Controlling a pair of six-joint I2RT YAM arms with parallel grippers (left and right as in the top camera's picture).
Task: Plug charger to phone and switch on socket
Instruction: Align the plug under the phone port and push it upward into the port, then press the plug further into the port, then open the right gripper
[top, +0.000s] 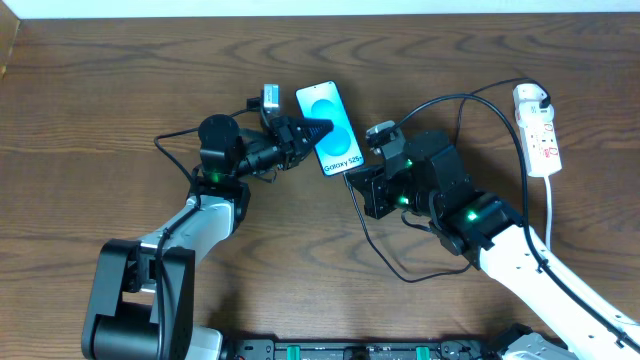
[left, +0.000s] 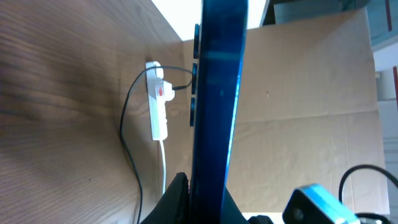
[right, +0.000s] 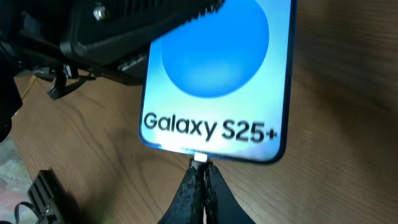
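Two hands meet toward the far edge of the brown wooden desk (top: 100, 120). The left hand (top: 318, 130) is clamped on the side of the slim blue-screened phone (top: 335, 108). The right hand (right: 200, 180) pinches the plug of the thin black charger (right: 199, 160) at the phone's bottom port. A skewed push could bend the tip or slip the phone. The narrow white socket strip (top: 542, 140) lies far right.

Left hand (top: 322, 130) faces right hand (right: 200, 175) (both clamped).

Soft, even light covers the dark brown wooden tabletop (top: 100, 100) in the overhead view, with faint shadows. In the left wrist view the slim blue-screened smartphone (left: 217, 93) sits blurred against the lens, the top background blown out. In the right wrist view its screen glows brightly, the surroundings dim
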